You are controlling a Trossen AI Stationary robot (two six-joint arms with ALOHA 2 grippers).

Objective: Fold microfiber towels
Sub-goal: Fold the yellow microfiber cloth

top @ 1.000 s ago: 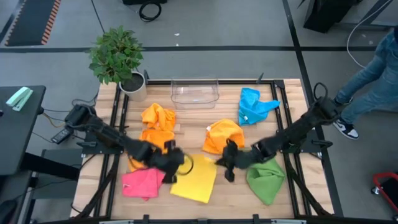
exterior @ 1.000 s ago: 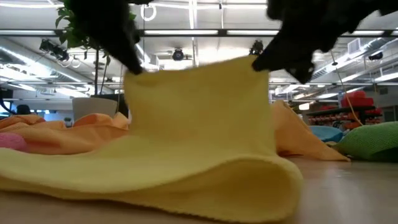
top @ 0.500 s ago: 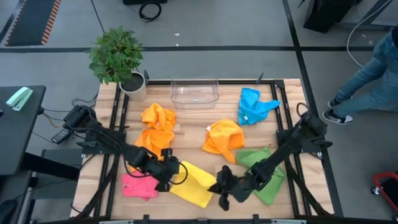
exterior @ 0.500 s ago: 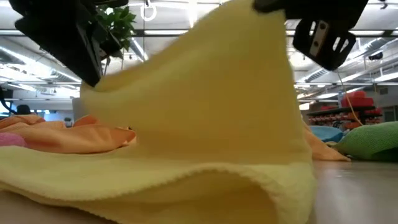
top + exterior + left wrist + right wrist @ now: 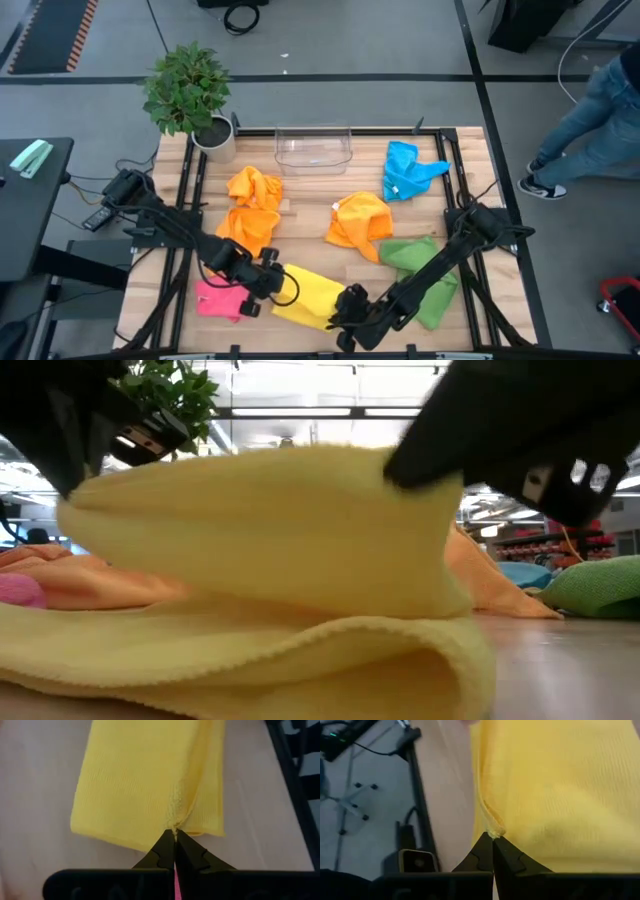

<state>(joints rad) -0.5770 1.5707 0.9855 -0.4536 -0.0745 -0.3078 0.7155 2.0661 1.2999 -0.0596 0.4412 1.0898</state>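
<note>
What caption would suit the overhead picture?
Both grippers, left and right, pinch the yellow towel, folding it.

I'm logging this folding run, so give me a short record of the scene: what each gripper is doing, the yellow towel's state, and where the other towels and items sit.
left gripper: shut on a corner of the yellow towel, near the front edge
right gripper: shut on another corner of the same towel
yellow towel state: doubled over, top layer above a rounded fold in the low view
pink towel: beside the yellow one, on the left arm's side
orange towels: crumpled, mid-table
green towel: right side
blue towel: far right
clear plastic bin: far edge
potted plant: far left corner
</note>
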